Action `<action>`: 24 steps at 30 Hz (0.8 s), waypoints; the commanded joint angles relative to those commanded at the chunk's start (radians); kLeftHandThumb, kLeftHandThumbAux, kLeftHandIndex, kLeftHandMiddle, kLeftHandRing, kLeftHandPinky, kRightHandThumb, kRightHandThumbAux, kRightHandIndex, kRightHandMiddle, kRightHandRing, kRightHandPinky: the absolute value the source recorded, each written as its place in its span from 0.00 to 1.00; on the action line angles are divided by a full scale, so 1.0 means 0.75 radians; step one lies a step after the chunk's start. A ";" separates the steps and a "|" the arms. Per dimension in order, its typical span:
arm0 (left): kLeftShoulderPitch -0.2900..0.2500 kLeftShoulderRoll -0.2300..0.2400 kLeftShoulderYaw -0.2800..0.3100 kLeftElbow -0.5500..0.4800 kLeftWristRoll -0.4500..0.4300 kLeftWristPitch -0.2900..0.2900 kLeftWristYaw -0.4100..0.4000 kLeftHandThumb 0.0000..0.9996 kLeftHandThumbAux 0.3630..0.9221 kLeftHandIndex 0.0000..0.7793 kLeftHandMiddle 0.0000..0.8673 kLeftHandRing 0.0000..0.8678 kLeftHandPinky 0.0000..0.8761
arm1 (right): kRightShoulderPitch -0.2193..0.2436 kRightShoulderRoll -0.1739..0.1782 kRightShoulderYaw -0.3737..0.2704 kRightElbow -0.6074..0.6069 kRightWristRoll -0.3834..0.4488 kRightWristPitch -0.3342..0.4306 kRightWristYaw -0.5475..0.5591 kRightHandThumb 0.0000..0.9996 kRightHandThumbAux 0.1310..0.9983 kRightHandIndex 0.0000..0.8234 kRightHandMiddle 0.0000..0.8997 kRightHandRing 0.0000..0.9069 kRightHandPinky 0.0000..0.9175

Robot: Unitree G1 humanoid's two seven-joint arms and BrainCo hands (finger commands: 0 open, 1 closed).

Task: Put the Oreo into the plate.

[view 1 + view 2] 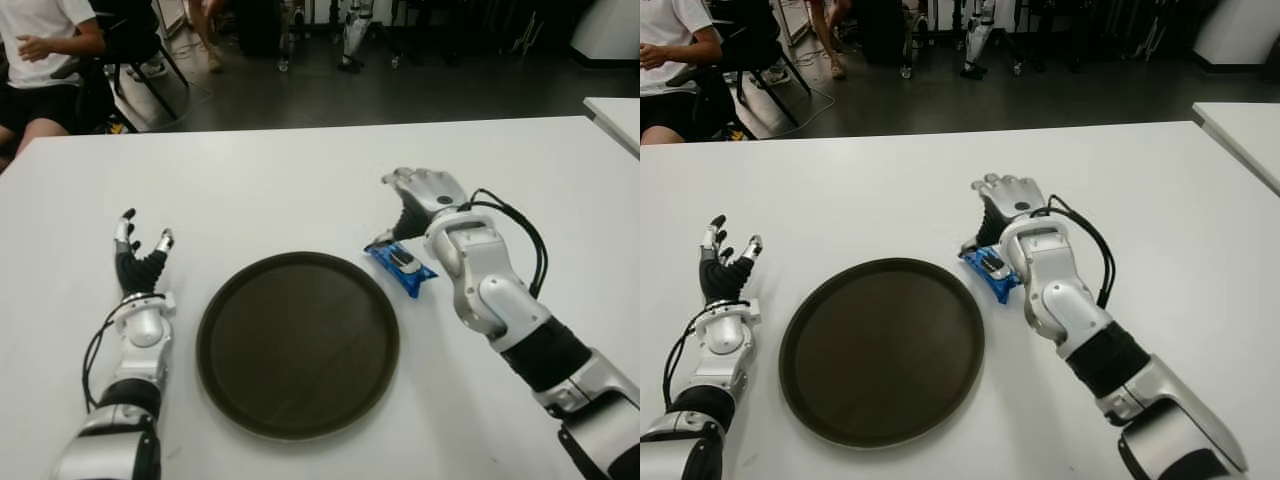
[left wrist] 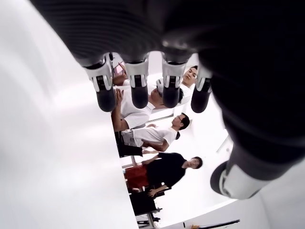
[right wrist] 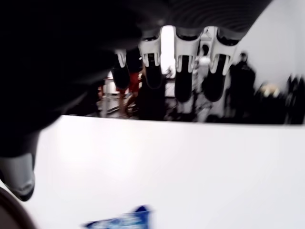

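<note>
A blue Oreo packet (image 1: 401, 263) lies on the white table (image 1: 280, 190), just off the right rim of the round dark brown plate (image 1: 298, 343). My right hand (image 1: 408, 200) hovers over the packet's far end, fingers extended and spread, holding nothing. Its thumb reaches down close to the packet's corner, but I cannot tell if they touch. The right wrist view shows the straight fingers (image 3: 183, 86) and the packet (image 3: 121, 221) lying below the palm. My left hand (image 1: 140, 245) shows left of the plate, fingers spread upward and holding nothing. Nothing lies on the plate.
A seated person (image 1: 40, 60) and chairs are beyond the table's far left corner. A second white table (image 1: 615, 115) stands at the right. Dark floor and legs of equipment lie past the far edge.
</note>
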 joint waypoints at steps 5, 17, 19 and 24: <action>0.005 0.004 -0.014 -0.010 0.018 -0.004 0.005 0.00 0.52 0.07 0.03 0.02 0.05 | 0.013 -0.007 -0.008 -0.023 -0.058 -0.004 0.035 0.00 0.46 0.08 0.12 0.14 0.18; 0.014 -0.008 0.003 -0.015 0.013 0.003 0.029 0.00 0.55 0.06 0.04 0.02 0.03 | 0.076 -0.003 -0.055 -0.063 -0.109 0.003 0.042 0.00 0.49 0.11 0.14 0.17 0.23; 0.014 -0.009 0.000 -0.018 0.016 0.003 0.033 0.00 0.55 0.06 0.04 0.02 0.03 | 0.082 -0.002 -0.062 -0.065 -0.112 0.000 0.043 0.00 0.49 0.11 0.15 0.17 0.24; 0.015 -0.009 -0.005 -0.023 0.019 0.002 0.034 0.00 0.55 0.06 0.04 0.01 0.02 | 0.093 0.001 -0.074 -0.070 -0.118 -0.005 0.036 0.00 0.50 0.13 0.15 0.18 0.27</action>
